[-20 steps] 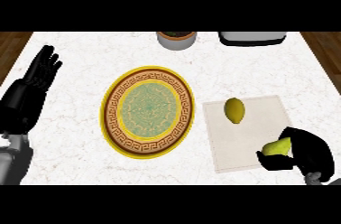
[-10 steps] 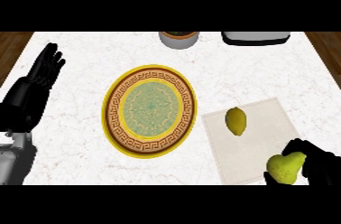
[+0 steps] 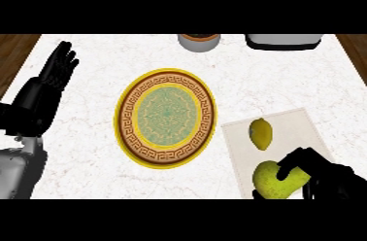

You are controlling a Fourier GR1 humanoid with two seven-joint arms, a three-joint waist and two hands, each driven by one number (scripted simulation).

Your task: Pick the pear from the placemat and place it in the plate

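Note:
A yellow-green pear [image 3: 272, 180] is at the lower right, over the near end of the pale placemat [image 3: 301, 126]. My right hand [image 3: 331, 176] is curled round its right side, fingers over the top. A yellow lemon [image 3: 261, 133] lies on the placemat just beyond the pear. The round plate [image 3: 127, 119] with a yellow rim, brown key pattern and green centre sits left of the placemat with nothing on it. My left hand [image 3: 44, 89] rests open at the left edge, fingers up.
A round bowl or pot [image 3: 198, 41] stands at the counter's far edge, centre. A grey appliance [image 3: 283, 40] is at the far right. Dark wood shows beyond the white marble counter at both far corners.
The view has shifted, so the plate, placemat and lemon now show farther right, and the placemat and lemon have also slid nearer. My right hand stays curled on the pear at the lower right. The left hand keeps its pose.

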